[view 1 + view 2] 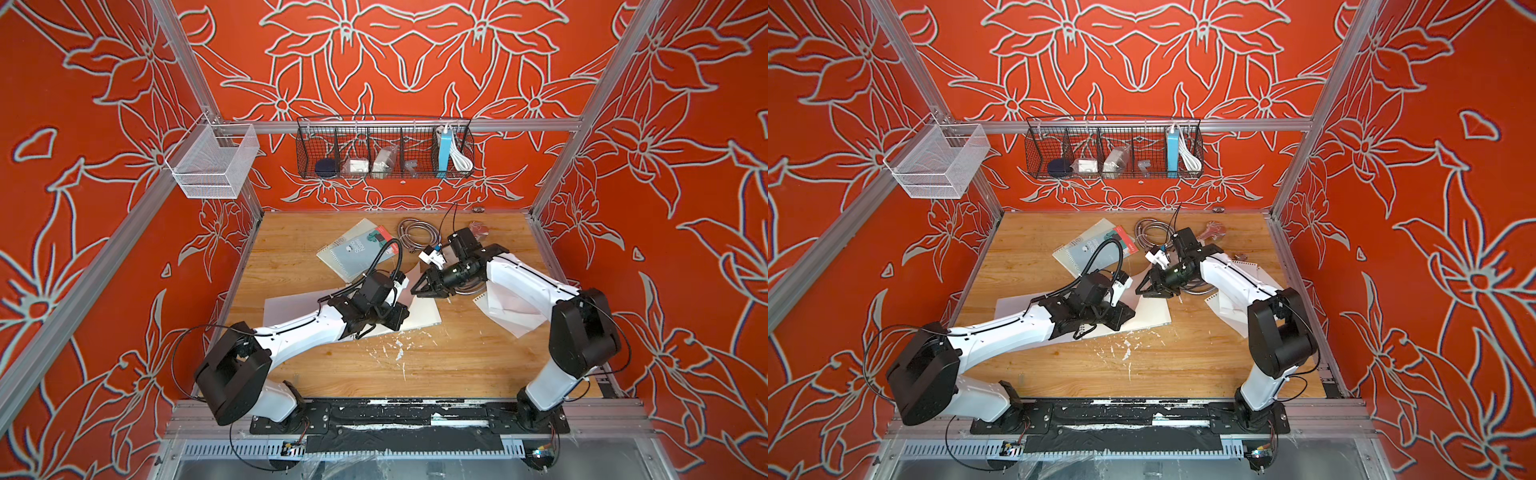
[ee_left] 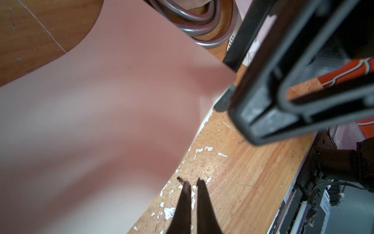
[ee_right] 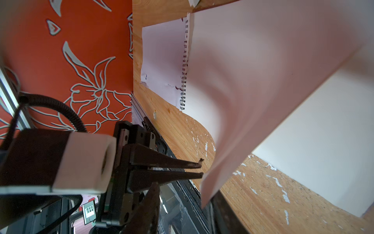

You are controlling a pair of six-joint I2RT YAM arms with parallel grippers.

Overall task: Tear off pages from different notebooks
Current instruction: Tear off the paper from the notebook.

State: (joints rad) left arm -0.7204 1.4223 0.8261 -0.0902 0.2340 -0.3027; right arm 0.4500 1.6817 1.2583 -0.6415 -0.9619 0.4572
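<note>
An open notebook [image 3: 323,131] lies flat in mid-table, its wire spiral [image 3: 184,81] showing in the right wrist view. One white page [image 3: 263,81] curls up from it. That page's free corner hangs between the jaws of my right gripper [image 3: 186,210], which stand apart and do not pinch it. My left gripper [image 3: 200,168] is shut, tips at the same page's edge. The left wrist view shows only bare wood between its fingertips [image 2: 199,183]. The blue Steno notebook [image 1: 365,247] rests on a pale grey-green one [image 1: 345,259] farther back. Torn pages [image 1: 507,307] lie under the right arm.
A coiled metal hose [image 1: 415,235] and a pink object [image 1: 478,228] sit at the back of the table. Paper scraps [image 1: 399,349] litter the wood toward the front. A black wire basket [image 1: 384,149] and a white mesh basket [image 1: 212,166] hang on the frame.
</note>
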